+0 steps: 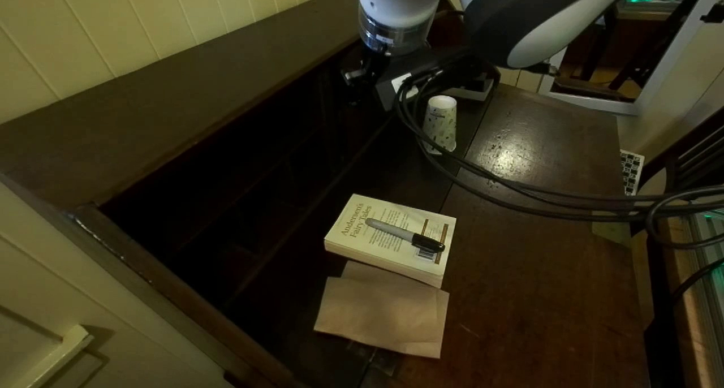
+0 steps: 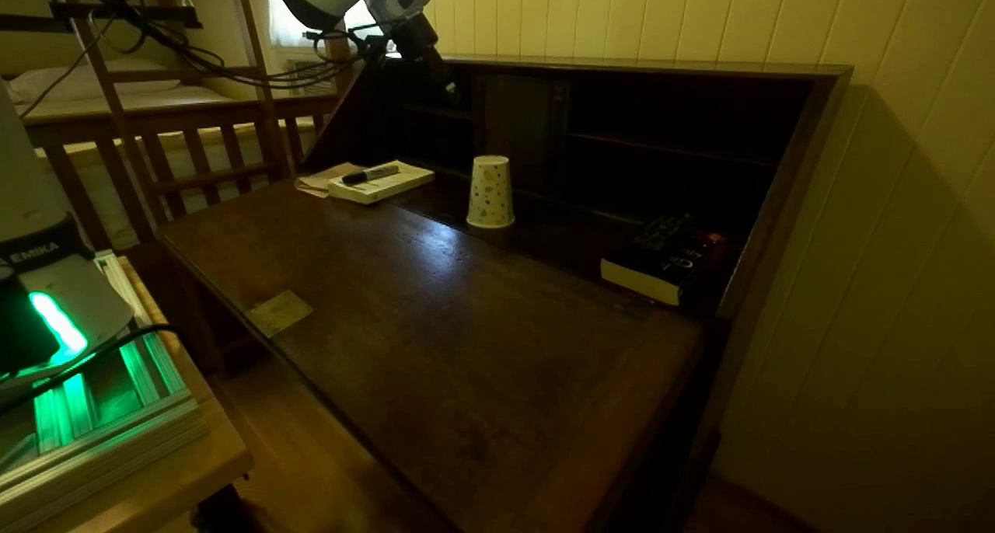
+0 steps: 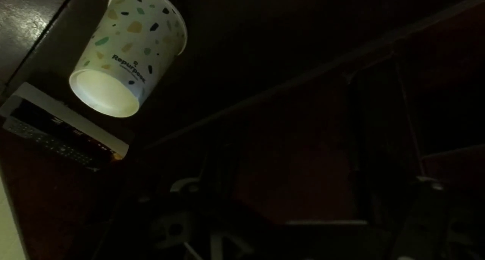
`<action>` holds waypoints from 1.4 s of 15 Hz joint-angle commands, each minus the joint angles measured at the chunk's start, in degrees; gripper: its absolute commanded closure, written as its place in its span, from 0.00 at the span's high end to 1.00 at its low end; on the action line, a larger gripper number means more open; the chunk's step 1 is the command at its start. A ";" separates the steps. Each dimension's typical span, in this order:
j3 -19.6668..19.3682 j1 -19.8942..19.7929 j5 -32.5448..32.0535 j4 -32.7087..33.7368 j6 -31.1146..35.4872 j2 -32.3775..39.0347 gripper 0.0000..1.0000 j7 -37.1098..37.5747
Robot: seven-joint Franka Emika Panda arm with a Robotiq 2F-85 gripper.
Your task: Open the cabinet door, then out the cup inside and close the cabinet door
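The white tapered cup [image 1: 440, 125], with small dark specks, stands upside down on the desk in front of the compartments. It also shows in an exterior view [image 2: 490, 193] and at the upper left of the wrist view [image 3: 129, 44]. The cabinet door seems to be the dark panel [image 2: 519, 125] in the middle of the compartments; it looks flush, but it is too dark to be sure. My gripper [image 2: 449, 88] is at the compartments, above and apart from the cup. In the wrist view the fingers [image 3: 290, 169] are spread with a dark reddish panel beyond them, and nothing shows between them.
A pale book [image 1: 367, 246] with a marker [image 1: 404, 235] on it and brown paper [image 1: 384, 314] lie on the desk. A black book [image 2: 661, 261] lies near the side wall. Arm cables [image 1: 509, 187] hang in front of the cup. The upper ledge [image 1: 186, 94] overhangs the compartments.
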 commanded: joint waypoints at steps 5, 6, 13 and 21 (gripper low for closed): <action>-1.81 0.59 -13.07 2.28 7.59 3.24 1.00 9.00; -1.94 0.49 -14.39 2.36 8.18 3.41 1.00 9.99; -2.81 0.51 -23.52 3.13 8.04 4.77 1.00 18.64; -3.01 0.60 -30.98 4.77 7.39 6.49 1.00 25.99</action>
